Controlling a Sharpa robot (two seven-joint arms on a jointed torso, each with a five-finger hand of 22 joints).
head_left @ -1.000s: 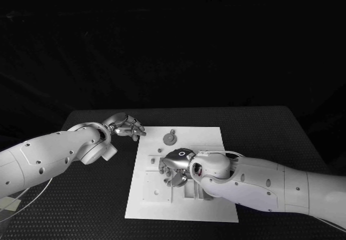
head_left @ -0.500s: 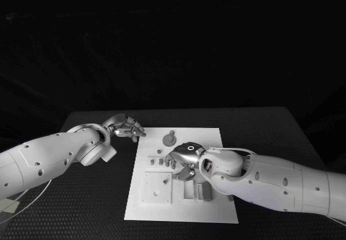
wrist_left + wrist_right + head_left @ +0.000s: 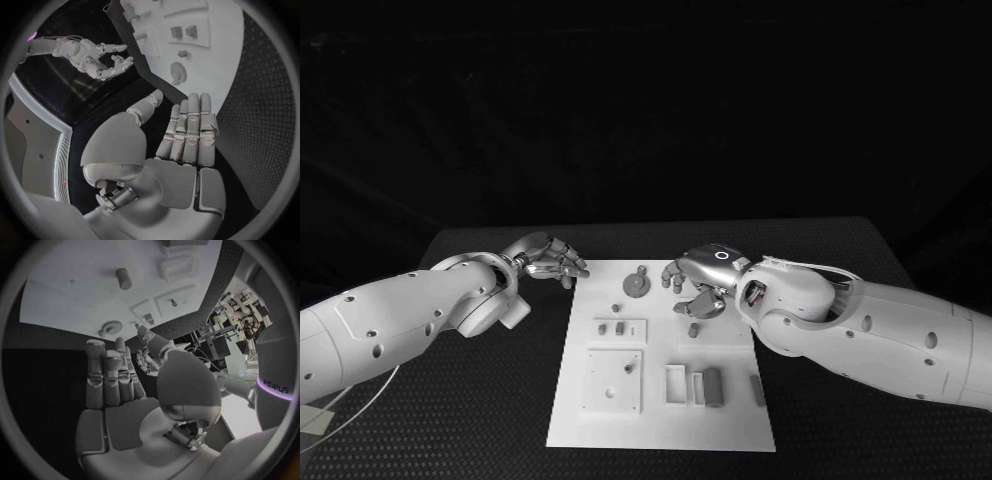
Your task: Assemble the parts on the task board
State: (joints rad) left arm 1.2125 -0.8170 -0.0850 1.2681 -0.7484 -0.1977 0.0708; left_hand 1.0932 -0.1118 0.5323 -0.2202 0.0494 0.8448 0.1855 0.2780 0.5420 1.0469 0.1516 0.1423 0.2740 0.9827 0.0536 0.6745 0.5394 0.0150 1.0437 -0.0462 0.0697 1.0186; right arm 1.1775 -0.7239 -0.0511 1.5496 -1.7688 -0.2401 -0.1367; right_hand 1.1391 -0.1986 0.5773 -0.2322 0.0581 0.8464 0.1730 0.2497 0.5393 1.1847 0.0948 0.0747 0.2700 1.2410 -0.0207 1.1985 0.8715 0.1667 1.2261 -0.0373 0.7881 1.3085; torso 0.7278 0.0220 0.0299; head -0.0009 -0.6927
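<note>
The white task board point(image 3: 733, 420) lies in the middle of the table. My right hand point(image 3: 697, 285) hovers over the board's far right part, fingers apart and holding nothing; the left wrist view shows it too point(image 3: 103, 57). A round toothed part point(image 3: 636, 282) lies just left of it, also seen from the right wrist point(image 3: 111, 329). A short peg point(image 3: 692, 330) stands on the board just nearer me than that hand. A dark bar point(image 3: 713, 385) lies among the slots on the near half. My left hand point(image 3: 548, 258) is off the board's far left corner, its fingers point(image 3: 187, 130) straight and empty.
Two small parts point(image 3: 610, 327) sit in a raised pad on the board's left. A square raised plate point(image 3: 613, 380) lies nearer me, and a thin bar point(image 3: 757, 390) lies at the right edge. Black table point(image 3: 473, 400) surrounds the board on all sides.
My right hand has lifted off the board's near middle and moved to its far right part, uncovering the slots and the dark bar. The left hand has hardly moved.
</note>
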